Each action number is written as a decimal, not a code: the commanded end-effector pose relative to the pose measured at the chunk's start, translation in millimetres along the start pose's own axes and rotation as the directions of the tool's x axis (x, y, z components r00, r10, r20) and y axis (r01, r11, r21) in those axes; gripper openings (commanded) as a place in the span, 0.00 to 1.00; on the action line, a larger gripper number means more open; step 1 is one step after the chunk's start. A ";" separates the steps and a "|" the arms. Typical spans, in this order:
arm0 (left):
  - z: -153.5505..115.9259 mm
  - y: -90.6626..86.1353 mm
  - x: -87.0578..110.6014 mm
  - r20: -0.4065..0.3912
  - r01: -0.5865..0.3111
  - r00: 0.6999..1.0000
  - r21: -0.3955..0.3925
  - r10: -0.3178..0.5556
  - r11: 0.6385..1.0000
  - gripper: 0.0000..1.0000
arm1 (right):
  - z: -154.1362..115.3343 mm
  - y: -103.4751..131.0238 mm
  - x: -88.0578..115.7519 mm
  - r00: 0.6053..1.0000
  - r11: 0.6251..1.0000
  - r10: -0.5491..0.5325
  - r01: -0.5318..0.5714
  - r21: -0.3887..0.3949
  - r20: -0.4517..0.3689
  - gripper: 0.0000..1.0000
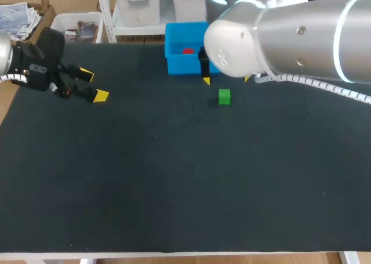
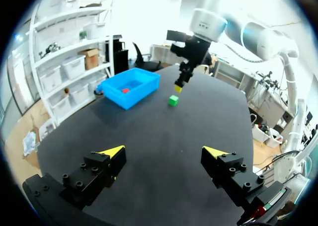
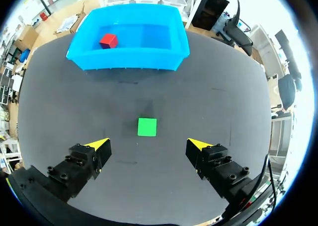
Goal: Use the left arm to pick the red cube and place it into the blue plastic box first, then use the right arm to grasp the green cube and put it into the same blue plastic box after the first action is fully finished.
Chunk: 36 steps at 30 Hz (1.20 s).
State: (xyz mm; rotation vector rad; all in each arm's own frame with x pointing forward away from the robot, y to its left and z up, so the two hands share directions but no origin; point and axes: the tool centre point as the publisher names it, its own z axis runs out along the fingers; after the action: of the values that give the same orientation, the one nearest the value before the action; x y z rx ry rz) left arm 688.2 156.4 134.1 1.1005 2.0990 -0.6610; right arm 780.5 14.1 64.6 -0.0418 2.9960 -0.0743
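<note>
Green cube (image 3: 147, 126): plain green, just ahead of the right gripper (image 3: 148, 144), centred between its spread jaws, untouched.
Red cube (image 3: 108, 40): inside the blue plastic box (image 3: 129, 59).
Left gripper (image 2: 164, 151): jaws spread, empty.

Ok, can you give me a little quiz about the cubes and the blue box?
1. True or false: the red cube lies inside the blue box.
2. Pick one. The green cube is: A) in the box, B) on the table ahead of the right arm's open jaws, C) on top of the red cube.
3. Fill the gap: the left arm's jaws hold ____.
Key: 1 true; 2 B; 3 nothing.
</note>
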 end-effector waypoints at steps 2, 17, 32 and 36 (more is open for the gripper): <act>0.2 0.7 1.6 0.007 -0.003 1.000 0.001 0.003 1.000 1.00 | 13.7 -1.5 -4.0 1.000 1.000 0.003 -0.003 0.001 -0.011 1.00; 0.2 0.7 1.6 0.007 -0.003 1.000 0.001 0.003 1.000 1.00 | 49.6 -1.2 -1.2 0.999 0.999 0.028 -0.029 -0.031 -0.038 1.00; 0.2 0.7 1.6 0.007 -0.003 1.000 0.001 0.003 1.000 1.00 | 65.1 1.1 -6.1 0.999 0.999 0.026 -0.028 -0.039 -0.038 1.00; 0.2 0.7 1.6 0.007 -0.003 1.000 0.001 0.003 1.000 1.00 | 69.9 2.1 -5.3 0.999 0.999 0.024 -0.026 -0.034 -0.046 1.00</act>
State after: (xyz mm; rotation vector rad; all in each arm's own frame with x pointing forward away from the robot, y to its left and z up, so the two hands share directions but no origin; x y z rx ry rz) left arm 688.2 156.3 134.1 1.1005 2.0991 -0.6609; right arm 791.6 10.3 -0.8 -0.0071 3.0351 -0.0149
